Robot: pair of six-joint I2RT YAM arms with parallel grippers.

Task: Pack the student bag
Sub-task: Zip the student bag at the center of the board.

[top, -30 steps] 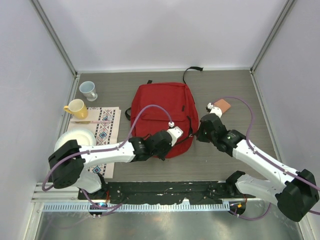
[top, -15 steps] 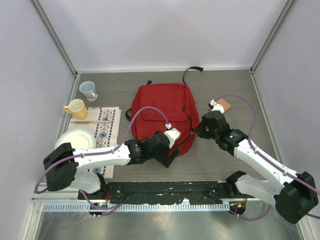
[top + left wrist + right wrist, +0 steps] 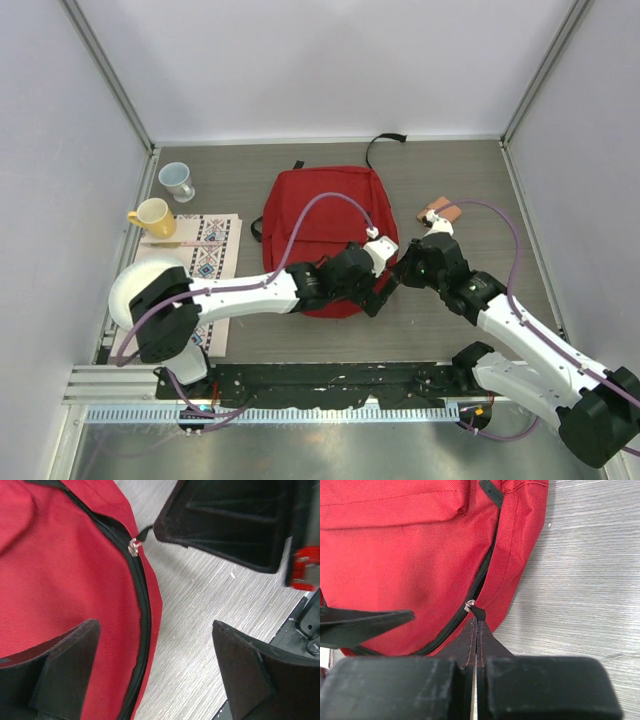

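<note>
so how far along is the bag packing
Done: nothing visibly packed; the student bag lies flat. In hand: right jaws shut on the zipper pull, left jaws open over the bag's edge. Left: unzip it and load items, perhaps the small pink item beside it.

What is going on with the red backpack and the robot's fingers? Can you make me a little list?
bag: red student bag, lying flat
right fingers: shut, pinching the black zipper pull at the bag's near right edge
left fingers: open, holding nothing, one over the bag and one past its zippered edge
left of bag: yellow mug, white mug, patterned cloth
</note>
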